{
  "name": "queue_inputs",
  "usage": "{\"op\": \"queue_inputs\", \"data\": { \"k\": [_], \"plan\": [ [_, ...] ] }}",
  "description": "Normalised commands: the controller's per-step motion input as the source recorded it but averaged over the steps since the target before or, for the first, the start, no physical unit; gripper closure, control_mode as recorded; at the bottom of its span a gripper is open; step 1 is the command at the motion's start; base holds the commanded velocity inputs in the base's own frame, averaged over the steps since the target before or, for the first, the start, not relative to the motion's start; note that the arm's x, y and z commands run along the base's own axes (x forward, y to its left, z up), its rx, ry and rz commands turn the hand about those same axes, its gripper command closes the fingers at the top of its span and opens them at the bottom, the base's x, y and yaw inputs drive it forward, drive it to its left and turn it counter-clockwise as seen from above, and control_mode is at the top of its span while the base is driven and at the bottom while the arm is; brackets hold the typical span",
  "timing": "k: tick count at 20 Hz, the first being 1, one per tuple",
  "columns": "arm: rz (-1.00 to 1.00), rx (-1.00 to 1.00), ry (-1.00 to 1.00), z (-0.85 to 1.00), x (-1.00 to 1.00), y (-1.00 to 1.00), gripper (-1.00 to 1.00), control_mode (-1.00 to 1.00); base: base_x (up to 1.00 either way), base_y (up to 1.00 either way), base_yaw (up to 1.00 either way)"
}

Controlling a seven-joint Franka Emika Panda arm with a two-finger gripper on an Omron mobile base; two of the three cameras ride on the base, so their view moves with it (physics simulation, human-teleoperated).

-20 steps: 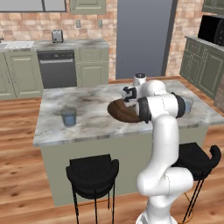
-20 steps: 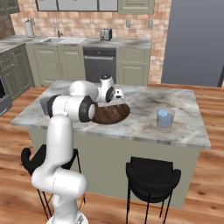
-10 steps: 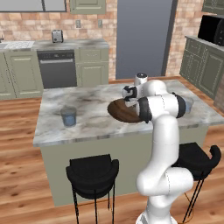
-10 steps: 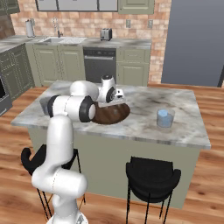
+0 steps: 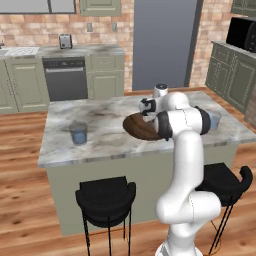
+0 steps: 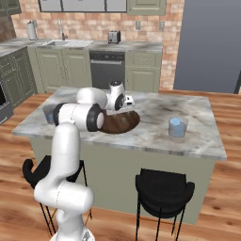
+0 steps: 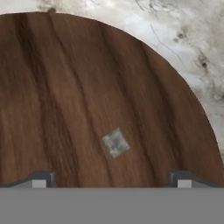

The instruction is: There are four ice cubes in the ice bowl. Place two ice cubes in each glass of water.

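The ice bowl [image 7: 65, 87] is a wide dark wooden dish lying right under my hand on the marble island, also visible as the bowl [image 5: 140, 127] [image 6: 120, 123] in both base views. One small pale ice cube [image 7: 115, 142] rests on its wood, between and just ahead of my fingertips [image 7: 41, 179]. My gripper [image 7: 111, 180] [image 5: 148, 106] [image 6: 124, 101] hangs open over the bowl, holding nothing. One glass of water [image 5: 78, 133] [image 6: 177, 127] stands apart toward one end of the island. The other glass [image 5: 215, 119] [image 6: 49, 113] is partly hidden behind my arm.
The marble island top [image 5: 100, 117] ends close to the bowl on the near side. Two black stools [image 5: 106, 196] [image 6: 164, 187] stand under its front edge. Cabinets and a dishwasher [image 5: 65, 80] line the back wall.
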Motion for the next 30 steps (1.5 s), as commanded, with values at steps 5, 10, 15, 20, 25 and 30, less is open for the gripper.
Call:
{"op": "queue_inputs", "data": {
  "k": [5,10,15,20,25,30],
  "plan": [
    [0.17,0.00,0.00,-0.11,0.10,-0.07,-1.00,-1.00,0.00,0.00,0.00],
    [0.21,0.00,0.00,-0.18,0.00,-0.03,-1.00,-1.00,0.00,0.00,0.00],
    [0.02,0.00,0.02,-0.10,0.01,0.00,-1.00,-1.00,0.00,0.00,0.00],
    [0.00,0.00,0.06,-0.16,0.09,-0.05,-1.00,-1.00,0.00,0.00,0.00],
    [0.00,0.00,0.05,-0.06,0.07,-0.04,-1.00,-1.00,0.00,0.00,0.00],
    [0.00,0.00,0.00,0.00,0.13,0.00,-1.00,-1.00,0.00,0.00,0.00]
  ]
}}
